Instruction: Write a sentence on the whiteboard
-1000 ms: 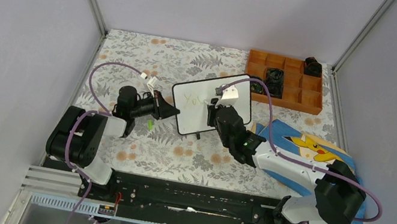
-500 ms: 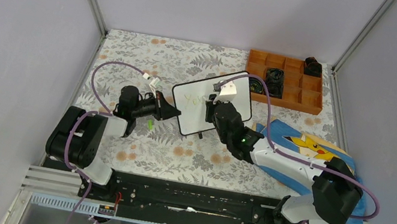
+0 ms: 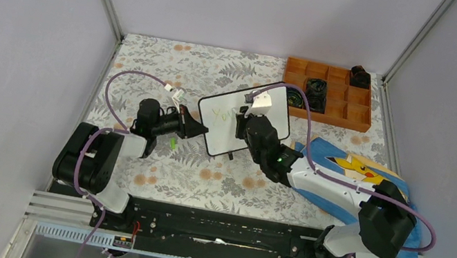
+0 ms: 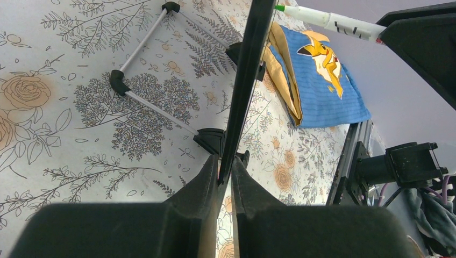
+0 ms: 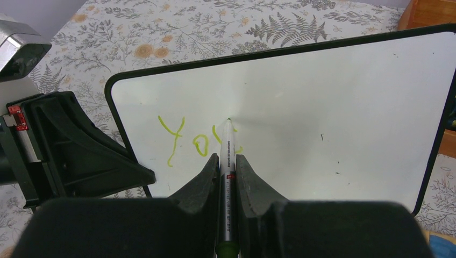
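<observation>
Pinches green marker (image 5: 228,150) tight in R end effector (image 5: 227,161), tip at whiteboard (image 5: 333,91) just right of green "Yo", start of the sentence (image 5: 173,141). Clamps whiteboard's lower-left edge w/ L end effector (image 4: 225,171), fingers pressed onto thin black frame. Props board on black feet, mid desk (image 3: 204,174), btwn both arms. Leaves blue Pikachu cloth (image 3: 346,164) under R arm, orange tray (image 3: 327,110) beyond, far-right corner.

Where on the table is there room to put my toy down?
Free: the flowered table behind the whiteboard, left of the orange tray; also the strip between whiteboard and black rail. Crowded: around the whiteboard, over the blue cloth.
</observation>
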`<move>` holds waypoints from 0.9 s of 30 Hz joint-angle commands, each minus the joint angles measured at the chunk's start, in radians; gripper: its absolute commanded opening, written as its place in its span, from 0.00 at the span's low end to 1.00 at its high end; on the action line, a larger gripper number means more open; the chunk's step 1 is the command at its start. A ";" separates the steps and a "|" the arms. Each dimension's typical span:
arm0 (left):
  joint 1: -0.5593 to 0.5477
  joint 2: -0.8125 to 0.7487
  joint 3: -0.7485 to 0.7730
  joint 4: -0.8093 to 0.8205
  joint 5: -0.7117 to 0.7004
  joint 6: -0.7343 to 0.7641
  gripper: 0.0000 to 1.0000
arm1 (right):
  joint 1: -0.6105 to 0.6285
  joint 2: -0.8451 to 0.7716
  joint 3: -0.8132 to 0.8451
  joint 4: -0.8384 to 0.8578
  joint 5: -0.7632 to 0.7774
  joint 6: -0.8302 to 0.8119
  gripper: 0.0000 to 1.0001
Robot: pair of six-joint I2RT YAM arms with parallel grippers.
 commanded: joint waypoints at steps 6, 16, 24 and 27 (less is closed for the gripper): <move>-0.002 -0.003 0.009 -0.078 -0.043 0.037 0.00 | -0.017 -0.011 -0.010 0.024 0.031 0.004 0.00; -0.004 -0.004 0.010 -0.084 -0.046 0.040 0.00 | -0.017 -0.036 -0.054 0.010 0.016 0.016 0.00; -0.004 -0.006 0.010 -0.088 -0.049 0.043 0.00 | -0.017 -0.045 -0.068 -0.002 -0.005 0.034 0.00; -0.004 -0.009 0.010 -0.089 -0.050 0.044 0.00 | -0.018 -0.049 -0.076 -0.010 -0.010 0.040 0.00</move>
